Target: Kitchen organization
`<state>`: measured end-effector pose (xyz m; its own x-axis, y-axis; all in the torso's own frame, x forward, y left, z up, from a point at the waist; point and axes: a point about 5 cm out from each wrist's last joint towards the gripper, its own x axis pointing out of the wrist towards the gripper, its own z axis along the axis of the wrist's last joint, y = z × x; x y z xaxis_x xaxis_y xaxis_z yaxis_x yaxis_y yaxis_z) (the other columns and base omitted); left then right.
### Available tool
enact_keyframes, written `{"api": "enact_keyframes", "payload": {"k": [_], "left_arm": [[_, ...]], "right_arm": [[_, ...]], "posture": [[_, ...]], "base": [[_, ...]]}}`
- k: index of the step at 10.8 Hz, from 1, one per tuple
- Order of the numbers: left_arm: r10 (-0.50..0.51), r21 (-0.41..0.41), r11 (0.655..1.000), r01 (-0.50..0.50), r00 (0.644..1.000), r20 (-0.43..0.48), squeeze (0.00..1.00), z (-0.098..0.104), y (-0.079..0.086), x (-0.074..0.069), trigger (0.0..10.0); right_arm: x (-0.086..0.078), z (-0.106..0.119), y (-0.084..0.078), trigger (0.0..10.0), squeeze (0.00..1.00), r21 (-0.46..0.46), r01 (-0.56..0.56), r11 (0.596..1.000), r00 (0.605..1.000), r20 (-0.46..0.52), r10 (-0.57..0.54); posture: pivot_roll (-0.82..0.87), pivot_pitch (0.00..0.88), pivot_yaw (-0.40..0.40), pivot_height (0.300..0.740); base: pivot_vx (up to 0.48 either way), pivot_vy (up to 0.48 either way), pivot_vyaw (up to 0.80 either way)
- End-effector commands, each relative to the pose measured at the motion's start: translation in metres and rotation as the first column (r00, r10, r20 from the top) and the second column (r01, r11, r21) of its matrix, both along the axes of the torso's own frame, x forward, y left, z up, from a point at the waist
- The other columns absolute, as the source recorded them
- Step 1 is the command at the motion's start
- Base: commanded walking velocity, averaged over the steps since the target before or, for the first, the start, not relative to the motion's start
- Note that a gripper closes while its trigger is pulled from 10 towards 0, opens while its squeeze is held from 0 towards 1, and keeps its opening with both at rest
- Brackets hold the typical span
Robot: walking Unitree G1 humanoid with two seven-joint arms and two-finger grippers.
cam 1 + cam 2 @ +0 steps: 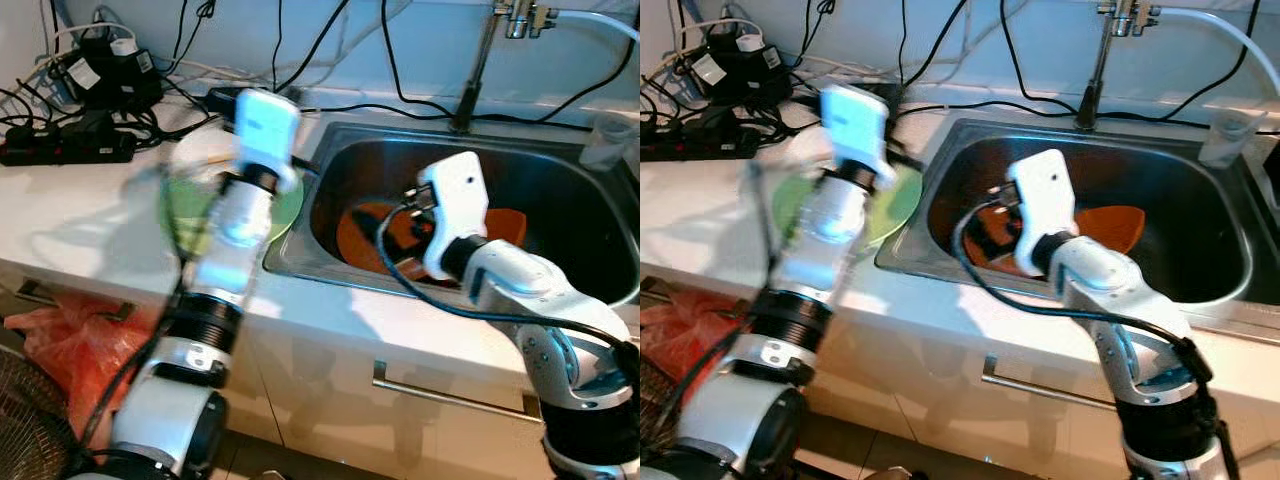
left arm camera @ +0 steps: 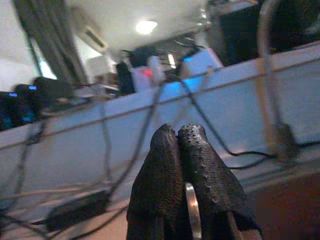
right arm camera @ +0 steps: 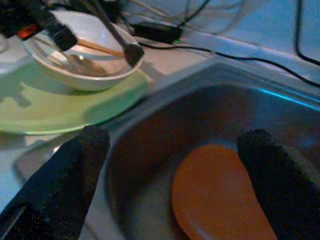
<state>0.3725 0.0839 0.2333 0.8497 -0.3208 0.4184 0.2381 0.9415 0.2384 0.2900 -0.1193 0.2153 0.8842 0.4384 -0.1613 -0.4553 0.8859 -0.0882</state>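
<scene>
Orange flat plastic board (image 3: 220, 195) lying in steel sink (image 1: 560, 160) right below wide-open right hand (image 3: 175, 165); left hand (image 2: 178, 150) pinched together.

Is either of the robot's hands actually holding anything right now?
The left gripper is shut on a thin metal piece, perhaps a utensil handle. The right gripper is open, holding nothing, above the orange plate in the sink.

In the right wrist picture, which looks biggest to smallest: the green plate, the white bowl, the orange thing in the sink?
1. Green plate
2. White bowl and orange piece: look alike in size; the orange one lies nearer, so unsure.
</scene>
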Motion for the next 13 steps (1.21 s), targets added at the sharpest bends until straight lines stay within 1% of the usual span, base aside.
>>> {"api": "enact_keyframes", "payload": {"k": [1, 3, 4, 6, 7, 8, 9, 11, 12, 13], "left_arm": [[-0.047, 0.001, 0.999, 0.047, 0.999, 0.003, 0.0, 0.004, -0.009, 0.001, 0.2], [-0.098, -0.002, 0.995, 0.098, 0.995, -0.013, 0.0, 0.0, -0.021, 0.001, 0.4], [-0.1, -0.006, 0.995, 0.1, 0.995, -0.012, 0.0, 0.001, -0.022, 0.001, 0.7], [-0.044, -0.002, 0.999, 0.044, 0.999, -0.017, 0.0, 0.0, -0.011, 0.004, 0.8], [-0.014, -0.012, 1.0, 0.014, 1.0, -0.026, 0.0, -0.002, -0.003, 0.006, 1.2], [0.015, -0.007, 1.0, -0.015, 1.0, -0.025, 0.0, -0.001, 0.004, 0.007, 0.6], [0.027, -0.009, 1.0, -0.028, 0.999, -0.026, 0.0, -0.001, 0.007, 0.008, 0.7], [0.032, -0.012, 0.999, -0.032, 0.999, -0.026, 0.0, 0.0, 0.007, 0.009, 1.3], [0.029, -0.02, 0.999, -0.029, 0.999, -0.023, 0.0, 0.001, 0.005, 0.008, 1.8], [0.027, -0.02, 0.999, -0.028, 0.999, -0.021, 0.0, 0.001, 0.005, 0.008, 1.9]], "right_arm": [[0.001, -0.004, -0.006, 10.0, 0.0, -0.021, 0.044, 0.999, 0.999, -0.019, -0.044], [0.0, -0.005, -0.015, 10.0, 0.0, -0.04, 0.101, 0.994, 0.995, -0.023, -0.102], [-0.001, -0.005, -0.017, 10.0, 0.0, -0.04, 0.111, 0.993, 0.994, -0.022, -0.111], [-0.001, -0.005, -0.016, 10.0, 0.0, -0.032, 0.108, 0.994, 0.994, -0.016, -0.109], [0.0, -0.005, -0.016, 10.0, 0.0, -0.03, 0.108, 0.994, 0.994, -0.015, -0.108], [0.001, -0.005, -0.015, 10.0, 0.0, -0.026, 0.106, 0.994, 0.994, -0.012, -0.107], [0.002, -0.005, -0.015, 10.0, 0.0, -0.024, 0.105, 0.994, 0.994, -0.01, -0.106], [0.002, -0.005, -0.015, 10.0, 0.0, -0.022, 0.104, 0.994, 0.995, -0.009, -0.104], [0.002, -0.006, -0.015, 10.0, 0.0, -0.023, 0.103, 0.994, 0.995, -0.008, -0.103], [0.002, -0.006, -0.015, 10.0, 0.0, -0.023, 0.103, 0.994, 0.995, -0.008, -0.103]], "posture": [[-0.13, 0.0, 0.089, 0.74], [-0.15, 0.0, 0.097, 0.74], [-0.15, 0.0, 0.096, 0.74], [-0.14, 0.0, 0.093, 0.74], [-0.13, 0.0, 0.091, 0.74], [-0.13, 0.0, 0.089, 0.74], [-0.13, 0.0, 0.09, 0.74], [-0.13, 0.0, 0.089, 0.74], [-0.13, 0.0, 0.089, 0.74], [-0.13, 0.0, 0.089, 0.74]], "base": [[0.0, 0.0, 0.0], [0.0, 0.0, 0.0], [0.0, 0.0, 0.0], [0.0, 0.0, 0.0], [0.0, 0.0, 0.0], [0.0, 0.0, 0.0], [0.0, 0.0, 0.0], [0.0, 0.0, 0.0], [0.0, 0.0, 0.0], [0.0, 0.0, 0.0]]}}
